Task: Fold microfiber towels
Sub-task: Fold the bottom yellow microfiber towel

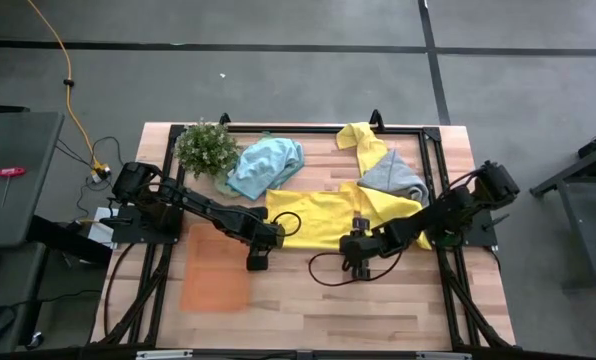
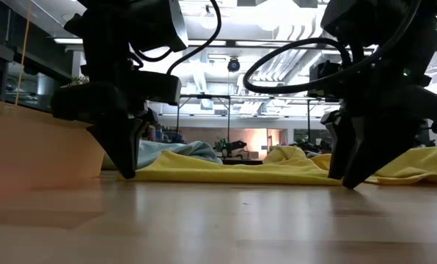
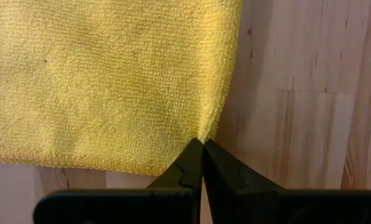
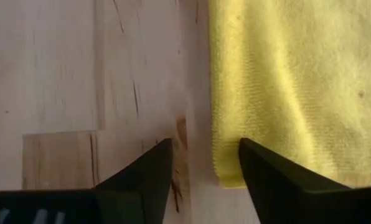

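At the table's centre, a yellow towel lay spread flat on the wooden table, its near edge running from about eight o'clock to four o'clock of the middle. On that edge's eight-o'clock corner sat the left gripper, its fingers pressed together and pinching the hem of the yellow towel right at the corner. Towards four o'clock, the right gripper hung over the opposite near corner with its jaws apart, one finger above bare wood and the other above the yellow towel; nothing lay clamped between them. From table height, both grippers stood tip-down at the cloth's front edge, the left gripper and the right gripper well apart.

Towards eleven o'clock a light blue towel lay bunched, just beside a small green plant at ten o'clock. Around one o'clock a grey towel lay crumpled, touching a second yellow towel twisted at the far edge. An orange tray rested flat at seven o'clock, near the left gripper; the right gripper sat at five o'clock.
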Motion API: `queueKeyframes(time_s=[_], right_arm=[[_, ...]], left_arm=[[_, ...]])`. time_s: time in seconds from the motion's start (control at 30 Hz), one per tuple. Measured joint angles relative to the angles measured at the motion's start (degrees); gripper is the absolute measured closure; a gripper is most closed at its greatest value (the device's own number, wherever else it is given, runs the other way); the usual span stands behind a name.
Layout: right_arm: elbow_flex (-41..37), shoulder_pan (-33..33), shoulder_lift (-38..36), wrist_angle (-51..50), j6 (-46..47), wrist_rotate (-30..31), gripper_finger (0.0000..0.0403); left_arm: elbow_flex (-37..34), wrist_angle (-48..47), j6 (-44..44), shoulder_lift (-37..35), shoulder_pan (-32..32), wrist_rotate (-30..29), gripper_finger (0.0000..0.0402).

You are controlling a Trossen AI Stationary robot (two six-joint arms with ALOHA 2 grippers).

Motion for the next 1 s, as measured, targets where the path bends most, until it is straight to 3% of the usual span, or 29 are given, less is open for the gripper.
queueKeyframes(time_s=[0.3,0.8,1.0], right_arm=[[-0.1,-0.1,-0.2,-1.2,5.2,0.6,0.039],[-0.4,-0.5,-3.9,-4.5,7.8,0.7,0.0401],[-0.4,-0.6,-5.7,-5.6,8.2,1.1,0.0402]], left_arm=[[0.0,0.1,0.0,0.0,0.0,0.2,0.0382],[0.0,2.1,3.1,0.1,-0.4,0.8,0.028],[0.0,3.2,3.5,0.1,-0.4,0.5,0.0293]])
